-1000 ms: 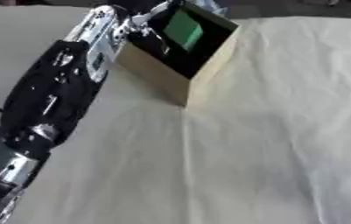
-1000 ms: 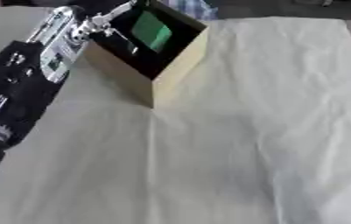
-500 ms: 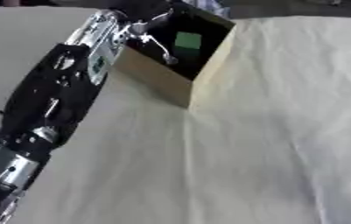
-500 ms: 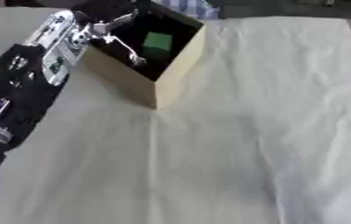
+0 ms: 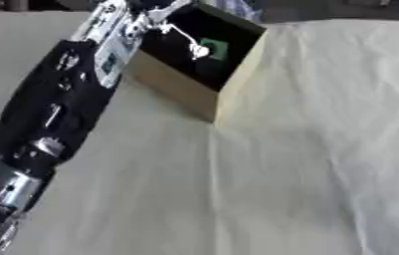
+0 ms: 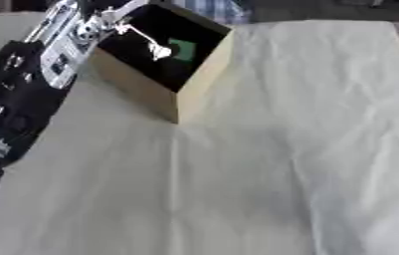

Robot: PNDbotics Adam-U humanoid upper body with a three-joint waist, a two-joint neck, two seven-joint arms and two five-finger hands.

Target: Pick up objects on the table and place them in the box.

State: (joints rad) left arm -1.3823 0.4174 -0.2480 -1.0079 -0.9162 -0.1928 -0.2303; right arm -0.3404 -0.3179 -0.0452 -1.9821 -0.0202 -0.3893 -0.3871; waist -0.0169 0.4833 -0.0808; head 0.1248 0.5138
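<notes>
i am reaching my left arm (image 5: 59,107) up from the lower left corner, across the pale cloth (image 5: 307,164) that is covering the table, toward the far left part of the scene. my left hand (image 5: 163,17) is hanging over the open top of the box (image 5: 181,92), above its near left rim. one thin silver finger (image 5: 183,39) is pointing down into the dark inside, straight rather than curled, and it is gripping nothing that i can see. the rest of the hand is running off the top edge of both views, so i cannot tell how the other fingers are standing.

the box is a tan cardboard one, standing upright on the cloth with one corner turned toward me, its inside walls looking black. a small green object (image 6: 183,50) is lying inside it, down near the far wall, just beyond the tip of my finger and apart from it. i cannot make out more of it than its colour and a roughly square shape.

the cloth is lying wrinkled, with a crease running from the box's near corner toward me. my right hand is showing in neither view.
</notes>
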